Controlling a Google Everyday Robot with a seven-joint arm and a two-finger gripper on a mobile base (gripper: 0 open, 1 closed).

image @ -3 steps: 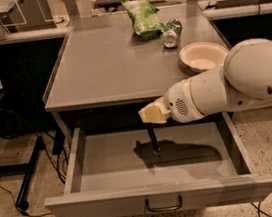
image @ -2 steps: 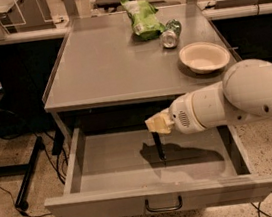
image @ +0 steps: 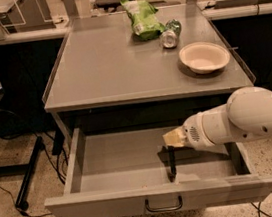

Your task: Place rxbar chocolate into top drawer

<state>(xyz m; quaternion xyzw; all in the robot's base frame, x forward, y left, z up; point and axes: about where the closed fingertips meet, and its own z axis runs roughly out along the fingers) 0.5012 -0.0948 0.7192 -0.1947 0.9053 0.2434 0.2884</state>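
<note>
The top drawer (image: 109, 206) is pulled open under the grey table, with its curved wire handle (image: 164, 207) on the front panel. My gripper (image: 171, 143) reaches in from the right over the middle of the drawer. It is shut on the rxbar chocolate (image: 172, 162), a thin black bar that hangs upright below the gripper. The bar's lower end is close to the drawer floor, just behind the front panel. My white arm (image: 251, 119) hides the right part of the drawer.
On the grey tabletop (image: 104, 64) at the back lie a green crinkled snack bag (image: 142, 17) and a tipped can (image: 170, 33). A white bowl (image: 204, 56) stands at the right. Black cables and a stand leg (image: 29, 173) are on the floor at the left.
My arm has come down and toward the drawer front. The black bar now hangs lower inside the drawer.
</note>
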